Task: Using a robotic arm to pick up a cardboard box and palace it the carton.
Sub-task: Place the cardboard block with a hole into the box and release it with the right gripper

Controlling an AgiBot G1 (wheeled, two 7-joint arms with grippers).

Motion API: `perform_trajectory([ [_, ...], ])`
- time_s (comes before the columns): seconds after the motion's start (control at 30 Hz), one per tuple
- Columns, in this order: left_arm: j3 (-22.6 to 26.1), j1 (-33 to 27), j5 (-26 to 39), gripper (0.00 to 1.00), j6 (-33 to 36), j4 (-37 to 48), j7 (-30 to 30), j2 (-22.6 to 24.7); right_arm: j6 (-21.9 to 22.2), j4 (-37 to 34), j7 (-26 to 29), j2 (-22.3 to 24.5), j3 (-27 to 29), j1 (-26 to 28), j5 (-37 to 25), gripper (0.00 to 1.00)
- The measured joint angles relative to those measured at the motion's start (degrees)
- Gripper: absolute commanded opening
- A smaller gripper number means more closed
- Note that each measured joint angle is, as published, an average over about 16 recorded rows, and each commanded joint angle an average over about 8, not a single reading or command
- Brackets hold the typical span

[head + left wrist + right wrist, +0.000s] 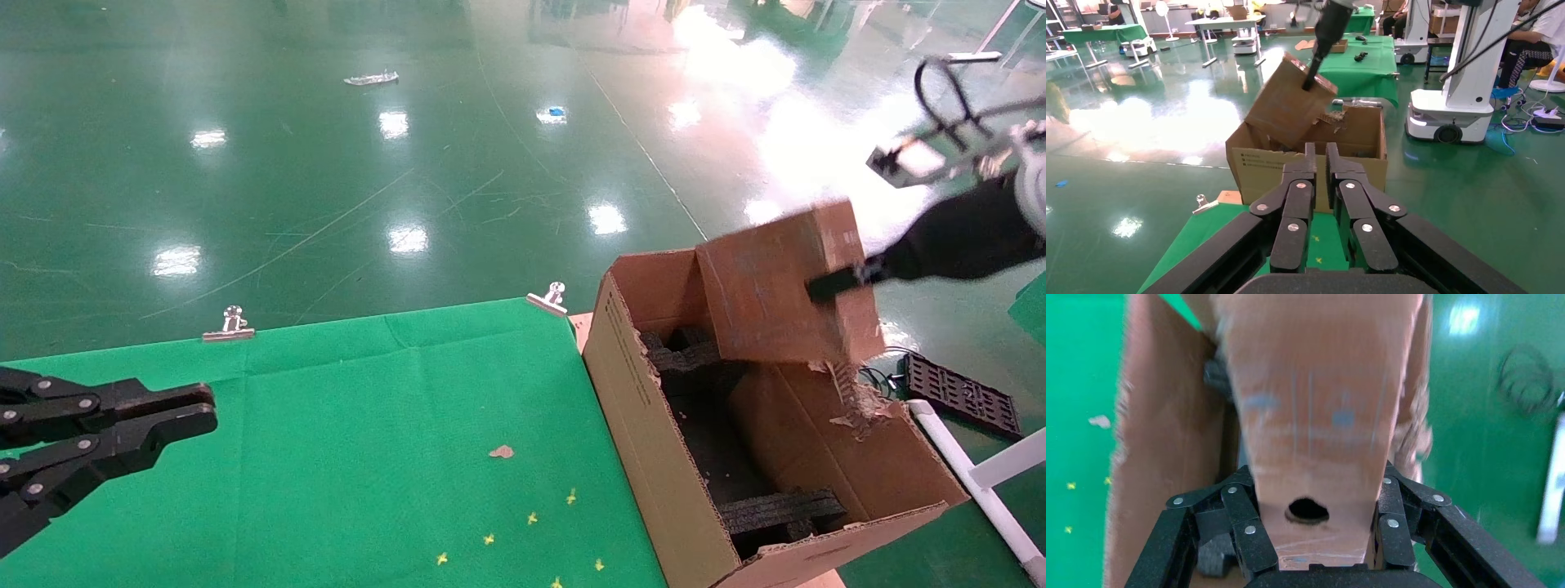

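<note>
Holding: right end effector [1315, 539] is clamped on the box [784, 286], one finger on each broad side, near the narrow face with the round hole
Box position: in the air, tilted, its lower end dipping into the far part of the carton [645, 433] opening; upper end above the carton's rim
Box to end effector: box extends straight out from between the fingers, hole face nearest the wrist; in the head view one black finger [833, 284] lies flat across the box's near face
Right arm: reaches in from the right, above the carton, black wrist and cable showing
Carton: open, standing just beside the right edge of the worktop [368, 425]; black foam [776, 510] inside; ragged torn edge on its right wall
Left end effector [208, 412]: raised at the left over the green worktop, well apart from the carton, fingers closed together with nothing between them
Worktop: green cloth held by two metal clips [230, 325] at the far edge; small yellow marks and a scrap on it
</note>
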Motion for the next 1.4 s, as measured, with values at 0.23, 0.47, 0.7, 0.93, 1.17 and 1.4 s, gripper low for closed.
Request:
perform_trajectory([
  [0.23,0.0,0.0,0.0,1.0,0.0,0.0,0.0,0.0,-1.4,-6.6,-1.4,-1.5,-1.0,-4.0,0.3,0.0],
  [0.47,0.0,0.0,0.0,1.0,0.0,0.0,0.0,0.0,-3.6,-12.2,-2.6,-3.5,-2.2,-6.2,-0.7,0.0],
  [0.7,0.1,0.0,0.0,1.0,0.0,0.0,0.0,0.0,-4.4,-16.8,-2.5,-5.8,-3.4,-8.4,-1.9,0.0],
  [0.93,0.1,0.0,-0.1,1.0,0.0,0.0,0.0,0.0,-2.4,-20.2,-1.9,-8.2,-3.7,-11.6,-2.2,0.0],
  [1.17,0.1,0.0,-0.1,1.0,0.0,0.0,0.1,0.0,1.2,-22.3,-1.3,-10.7,-3.4,-16.3,-1.6,0.0],
  [1.4,0.1,0.0,-0.1,1.0,-0.1,0.0,0.1,-0.1,6.1,-23.9,-0.9,-13.0,-2.9,-22.2,-0.6,0.0],
])
